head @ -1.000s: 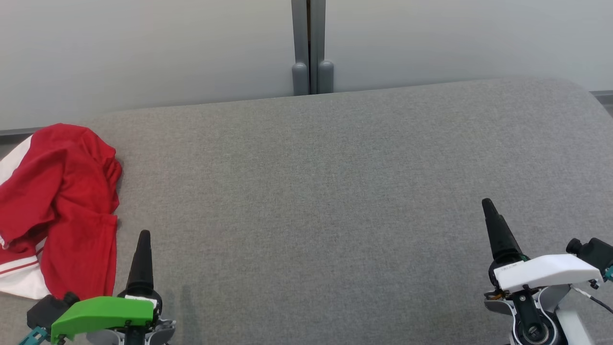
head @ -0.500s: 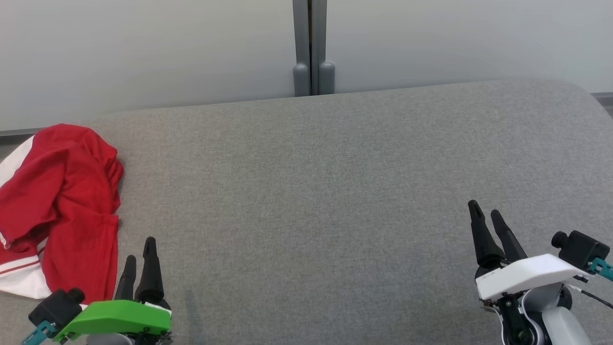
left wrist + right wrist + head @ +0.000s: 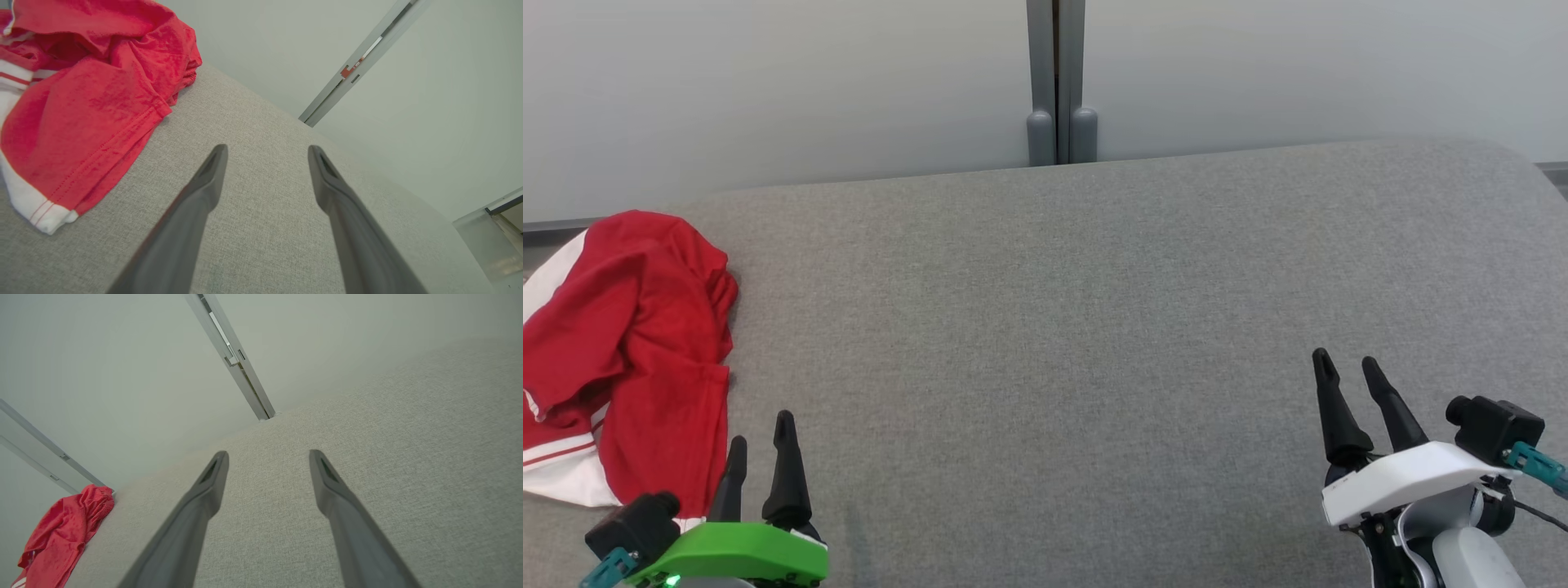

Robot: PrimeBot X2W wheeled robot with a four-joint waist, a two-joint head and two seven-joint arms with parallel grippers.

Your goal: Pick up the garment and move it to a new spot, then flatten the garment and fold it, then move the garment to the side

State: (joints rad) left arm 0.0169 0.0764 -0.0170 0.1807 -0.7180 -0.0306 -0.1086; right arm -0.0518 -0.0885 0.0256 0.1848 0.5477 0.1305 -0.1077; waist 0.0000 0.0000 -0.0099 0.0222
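**A:** Any legible text, labels or numbers?

**B:** None. The closest thing is a red sticker (image 3: 347, 72) on the grey post (image 3: 325, 98) in the left wrist view. It has small marks on it, too small to read.

**A:** And the white bit further along that post?

**B:** That's a white tag (image 3: 376, 42). It's blurred, so I can't tell if it carries any print.
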